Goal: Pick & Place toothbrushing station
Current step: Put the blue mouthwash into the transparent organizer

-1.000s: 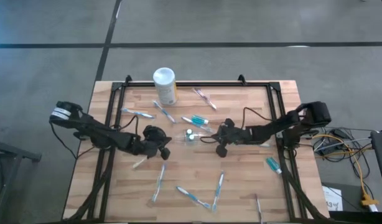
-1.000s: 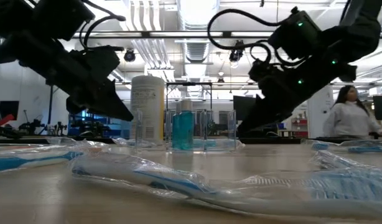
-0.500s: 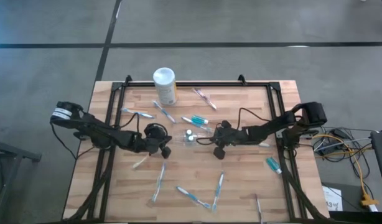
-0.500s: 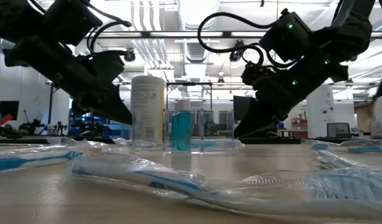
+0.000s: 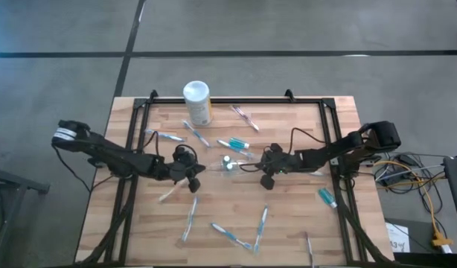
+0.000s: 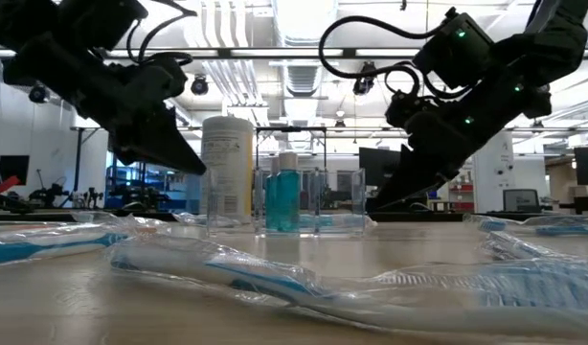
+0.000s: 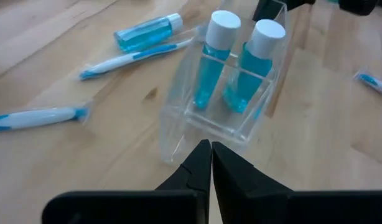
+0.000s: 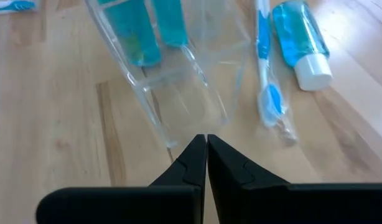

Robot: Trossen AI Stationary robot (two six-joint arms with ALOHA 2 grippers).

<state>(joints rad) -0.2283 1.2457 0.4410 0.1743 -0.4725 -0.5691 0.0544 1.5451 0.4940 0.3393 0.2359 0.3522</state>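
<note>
The toothbrushing station [image 5: 227,161], a clear plastic holder, is seen standing upright near the middle of the wooden worktop [image 5: 288,223], with two blue bottles with white caps [image 7: 236,65] held in its compartments. It is flanked by both arms. The left end effector [image 5: 196,169] is placed just beside the station on its left side, its fingers pressed together with nothing pinched between them; in the left wrist view the tips are pointed at the holder's near wall. The right end effector [image 5: 252,166] is placed just beside the station's opposite side, its fingers likewise pressed together and empty. Whether either tip touches the plastic cannot be told. A white canister [image 5: 197,102] is stood near the far edge, and wrapped toothbrushes [image 5: 231,236] are scattered across the worktop.
</note>
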